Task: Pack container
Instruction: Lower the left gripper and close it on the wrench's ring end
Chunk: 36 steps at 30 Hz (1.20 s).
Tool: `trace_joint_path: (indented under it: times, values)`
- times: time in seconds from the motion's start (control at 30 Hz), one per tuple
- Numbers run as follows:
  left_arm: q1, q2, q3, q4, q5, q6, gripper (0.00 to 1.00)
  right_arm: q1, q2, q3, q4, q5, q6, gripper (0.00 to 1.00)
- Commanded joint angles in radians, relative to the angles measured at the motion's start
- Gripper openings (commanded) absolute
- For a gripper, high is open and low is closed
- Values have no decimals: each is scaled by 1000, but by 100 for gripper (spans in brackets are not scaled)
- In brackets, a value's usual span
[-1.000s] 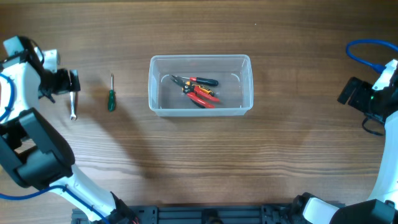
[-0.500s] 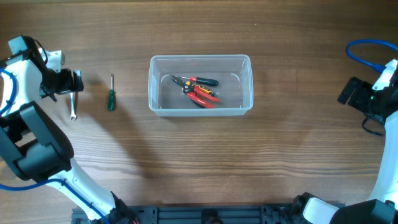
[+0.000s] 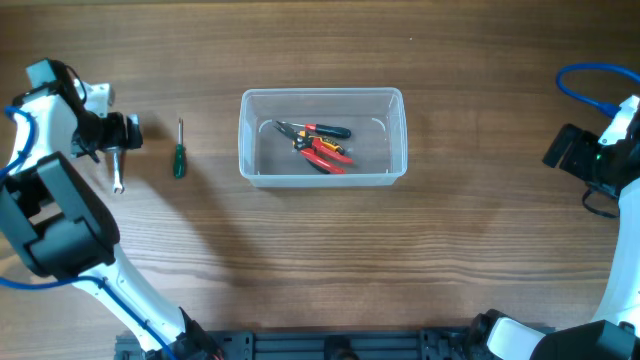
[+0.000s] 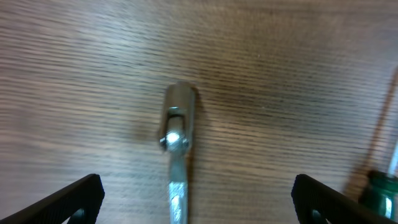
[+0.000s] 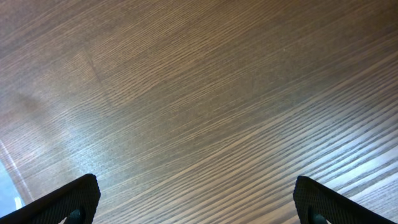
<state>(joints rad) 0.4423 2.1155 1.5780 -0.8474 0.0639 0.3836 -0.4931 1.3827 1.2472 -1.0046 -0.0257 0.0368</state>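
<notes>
The container [image 3: 320,94] sat mid-table with pliers [image 3: 322,142] inside. At 9 o'clock the left gripper [image 3: 122,131] hung open over the wrench [image 4: 176,134], likely to grab it. The right gripper [image 5: 196,202] was open at 3 o'clock.

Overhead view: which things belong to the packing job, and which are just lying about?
Job: container, pliers inside it, silver wrench, green screwdriver.
Lying about: nothing.
</notes>
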Motion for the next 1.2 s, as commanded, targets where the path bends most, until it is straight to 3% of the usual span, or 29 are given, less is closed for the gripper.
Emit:
trace_joint_path:
  times: [0.0,1.17]
  values:
    - [-13,28,14,0,-24,21,100,-2,1,-3,2,-9,16,100]
    - [18,77,14,22,-39,37,96,-2,1,-3,2,-9,16,100]
